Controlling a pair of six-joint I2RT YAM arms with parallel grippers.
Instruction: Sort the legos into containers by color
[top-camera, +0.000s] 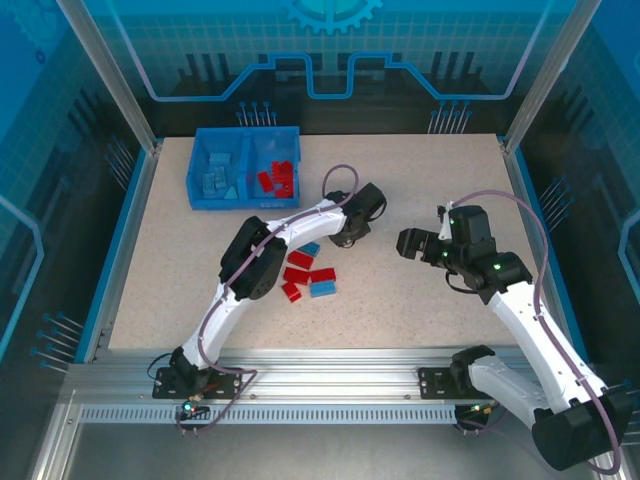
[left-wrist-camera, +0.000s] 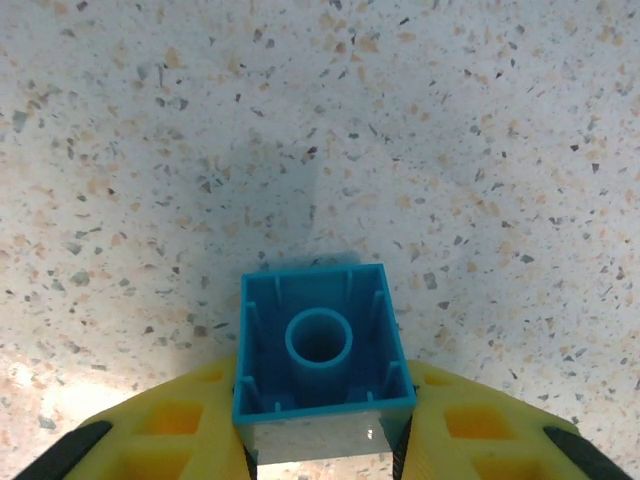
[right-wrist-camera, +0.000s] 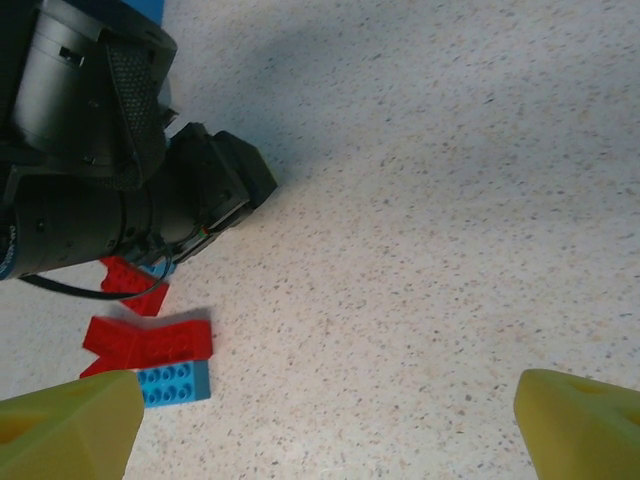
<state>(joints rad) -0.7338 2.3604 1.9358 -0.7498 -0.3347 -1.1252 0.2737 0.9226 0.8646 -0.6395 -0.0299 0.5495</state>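
Two compartments make up one blue bin (top-camera: 240, 204) at the far left of the surface (top-camera: 430, 310) in the top view: left compartment (top-camera: 203, 170) with light blue bricks (top-camera: 215, 182), right compartment (top-camera: 262, 155) with red bricks (top-camera: 280, 178). About six loose bricks lie near mid-surface, close under the left arm (top-camera: 290, 225): four loose red bricks (top-camera: 300, 260) and two loose blue bricks (top-camera: 322, 289). The left jaws sit under the arm's wrist beyond this cluster, and how far open they are cannot be told from here. The right arm (top-camera: 500, 275) reaches in from the right, its right jaws turned toward the left wrist and apart from it. Left wrist view: one held blue brick (left-wrist-camera: 320, 350), hollow underside toward the camera, is pinched between the yellow fingers (left-wrist-camera: 170, 430) of the left jaws, closed against its two sides, with the speckled surface and a soft shadow beyond. Right wrist view: the right jaws are spread wide, yellow fingertips (right-wrist-camera: 70, 420) at opposite edges with nothing between them. Past them are the dark left wrist (right-wrist-camera: 100, 180), two red bricks touching in a V (right-wrist-camera: 150, 340) and one blue brick (right-wrist-camera: 175, 383) just beside them.
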